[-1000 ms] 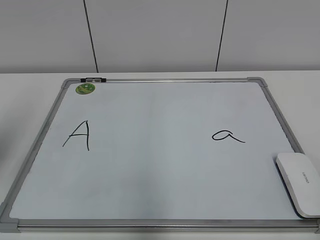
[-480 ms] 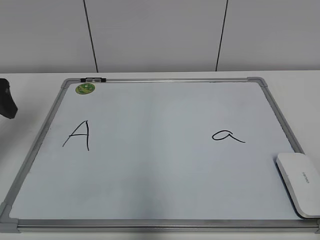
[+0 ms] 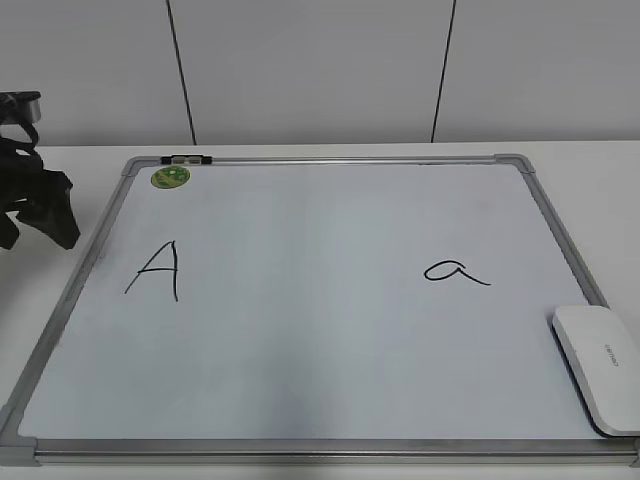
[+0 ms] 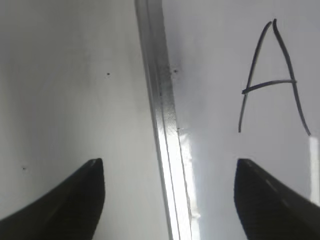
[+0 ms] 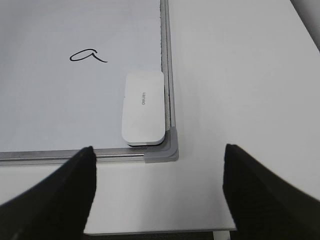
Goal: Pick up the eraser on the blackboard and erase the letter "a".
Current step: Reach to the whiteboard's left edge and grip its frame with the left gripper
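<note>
Black against the pale table, the left gripper (image 3: 35, 205) is hovering at the board's nine o'clock side, just outside the silver frame (image 4: 162, 115). Its wrist camera is showing the jaws spread wide and holding nothing, straddling that frame rail, with the capital "A" (image 3: 156, 270) lying just inside on the writing surface. The blackboard (image 3: 320, 340) is lying flat, a round green sticker (image 3: 171, 178) sitting near its eleven o'clock corner.

Moving rightward, the letter "a" (image 3: 456, 271) is sitting intact at about three o'clock of the board's middle, well apart from the capital. Further right, the eraser (image 3: 600, 365) is resting at the board's five o'clock corner, its long edge touching or just beside the frame. The right gripper (image 5: 160, 190) is out of the exterior view; from its wrist camera the jaws are standing wide and empty, above the table beyond that corner, with the eraser ahead at twelve o'clock.

Nothing is being grasped yet, so the pick-up looks to be the step in hand. The eraser's snug seat against the raised frame could be blocking one finger, causing a slip or a shoved board. The left arm, nearest the capital, could also be wiping the wrong letter.
</note>
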